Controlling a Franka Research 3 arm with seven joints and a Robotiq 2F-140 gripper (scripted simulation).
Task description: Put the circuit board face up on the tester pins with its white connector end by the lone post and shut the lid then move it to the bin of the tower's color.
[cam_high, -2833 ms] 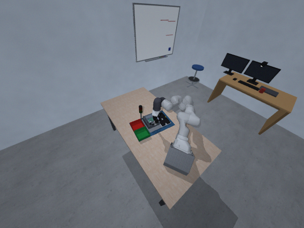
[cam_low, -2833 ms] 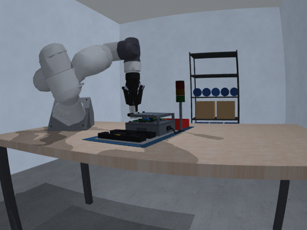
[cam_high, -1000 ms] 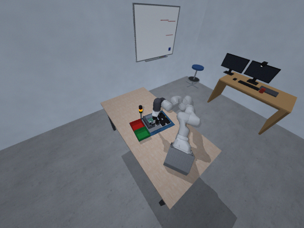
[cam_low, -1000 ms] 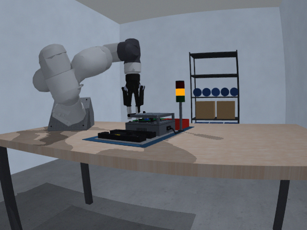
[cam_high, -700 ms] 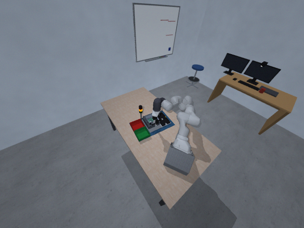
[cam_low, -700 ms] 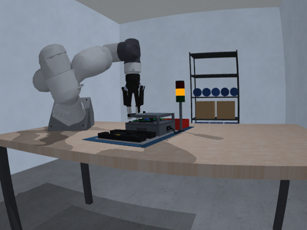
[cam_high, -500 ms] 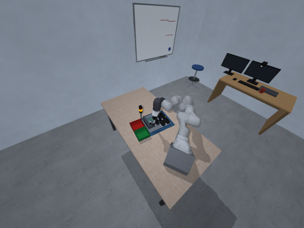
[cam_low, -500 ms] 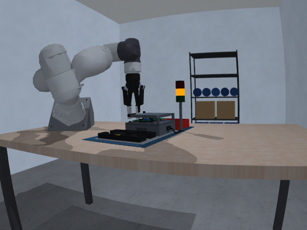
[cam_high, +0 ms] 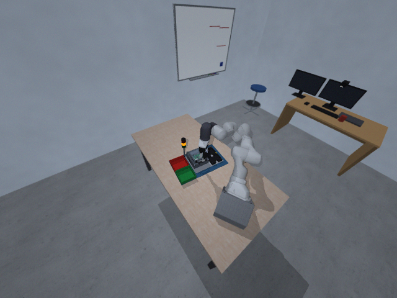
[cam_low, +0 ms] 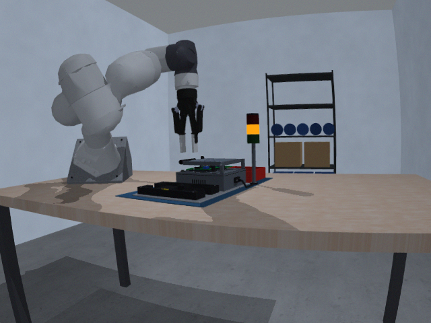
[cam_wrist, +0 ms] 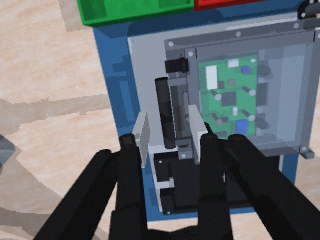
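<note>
The green circuit board lies in the grey tester under the clear lid, which lies flat and level. Its white connector points toward the handle side. The black bar handle runs along the lid's edge, with the small black tab just past its end. My gripper hangs a little above the handle, fingers partly apart and empty; in the wrist view the handle shows between the two white fingertip pads. The signal tower shows amber.
The black tray stands on the blue mat in front of the tester, and I see no board in it. The green bin and red bin stand beyond the tester, next to the tower.
</note>
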